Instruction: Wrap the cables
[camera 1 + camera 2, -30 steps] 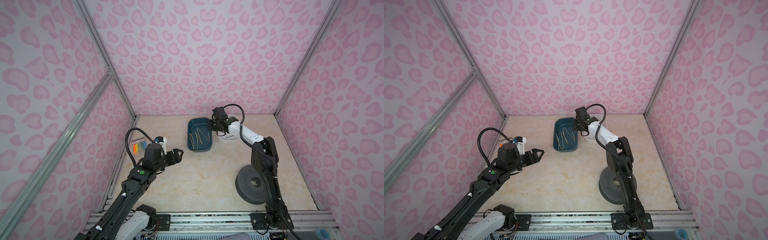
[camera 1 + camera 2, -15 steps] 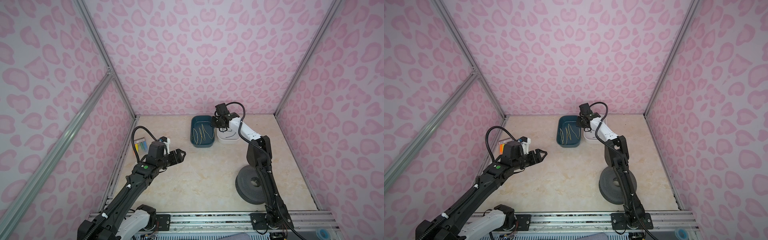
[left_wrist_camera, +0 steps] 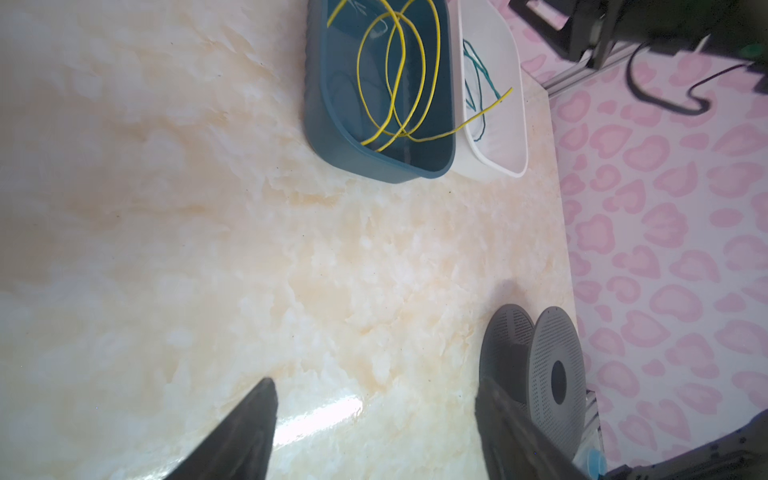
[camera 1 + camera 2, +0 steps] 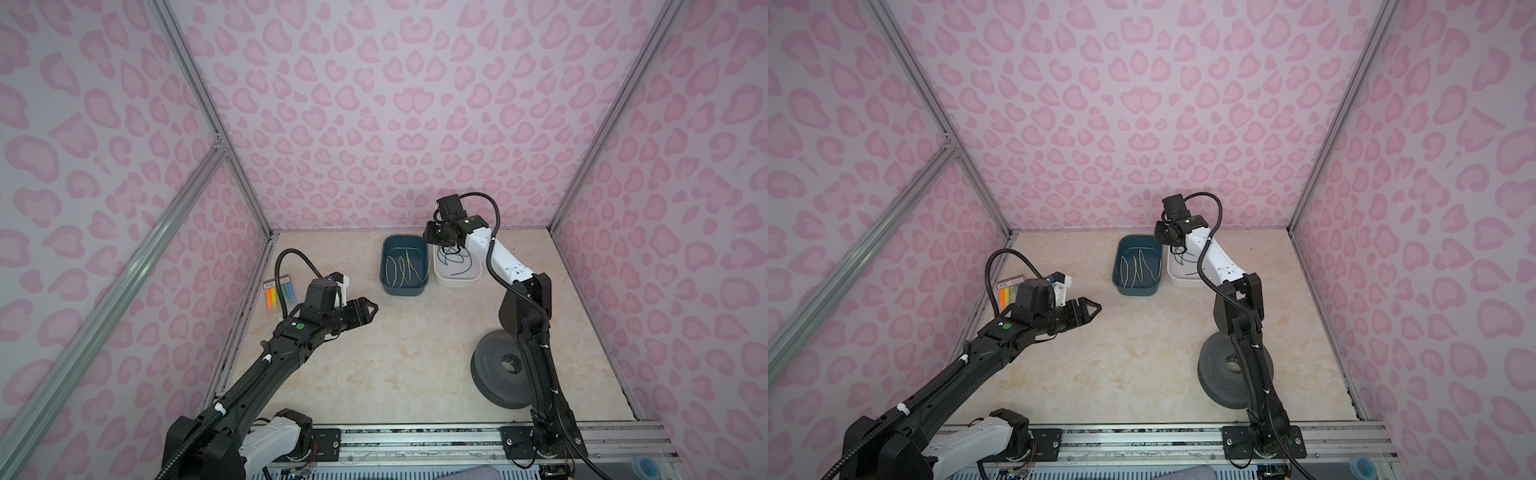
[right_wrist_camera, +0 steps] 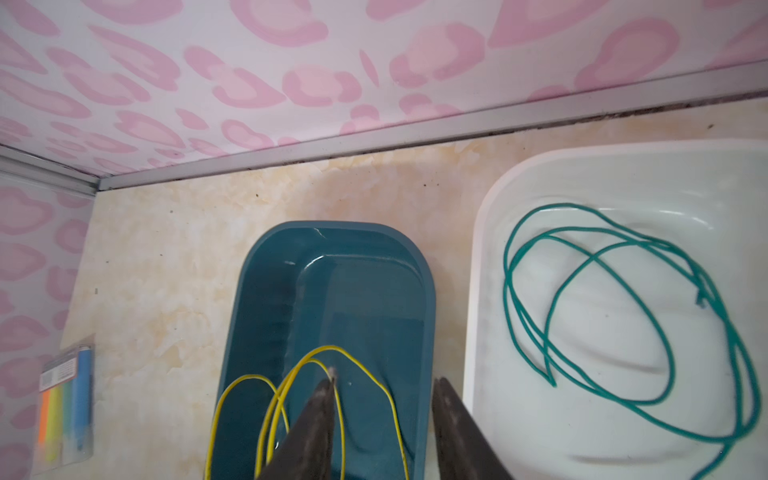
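Near the right near corner of the desk [image 4: 395, 353] sits a grey perforated spool [image 4: 494, 386], and the left arm [image 4: 291, 345] holds its jaws spread and empty above the left side. At the far edge the yellow wire [image 3: 399, 133] lies looped in the blue tray [image 4: 405, 290], one end crossing into the white tray [image 4: 457, 281] just beside it, where a green cord [image 5: 505, 282] lies; the right arm [image 4: 505, 262] hangs over both trays, jaws parted, pinching nothing.

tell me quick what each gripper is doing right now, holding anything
Left gripper: open, holding nothing.
Right gripper: open, holding nothing; the yellow wire lies in the blue tray.
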Controlling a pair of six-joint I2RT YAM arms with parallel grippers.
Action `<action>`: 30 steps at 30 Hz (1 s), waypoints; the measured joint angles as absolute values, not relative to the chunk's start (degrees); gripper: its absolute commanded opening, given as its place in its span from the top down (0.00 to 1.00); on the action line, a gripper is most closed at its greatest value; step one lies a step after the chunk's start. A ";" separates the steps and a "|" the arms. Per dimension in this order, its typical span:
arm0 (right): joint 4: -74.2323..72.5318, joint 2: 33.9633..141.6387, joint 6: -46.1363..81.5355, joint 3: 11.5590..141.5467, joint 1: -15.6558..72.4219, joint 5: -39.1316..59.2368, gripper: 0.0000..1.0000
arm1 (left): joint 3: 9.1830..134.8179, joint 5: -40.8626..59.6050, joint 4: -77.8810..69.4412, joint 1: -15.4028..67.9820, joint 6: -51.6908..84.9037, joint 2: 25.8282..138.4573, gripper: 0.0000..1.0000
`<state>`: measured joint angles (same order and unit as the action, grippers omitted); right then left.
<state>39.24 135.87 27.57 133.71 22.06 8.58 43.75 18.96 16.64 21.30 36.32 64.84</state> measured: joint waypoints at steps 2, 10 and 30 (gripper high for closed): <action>39.29 134.10 27.18 133.19 21.58 7.46 0.57 | 44.29 18.55 16.34 22.61 35.66 67.92 0.40; 35.29 116.73 25.91 111.70 19.73 6.57 0.57 | 53.63 18.41 11.70 27.14 33.36 86.50 0.48; 25.50 69.08 28.03 56.90 15.77 4.60 0.54 | 77.25 22.46 -1.78 29.47 37.54 116.27 0.49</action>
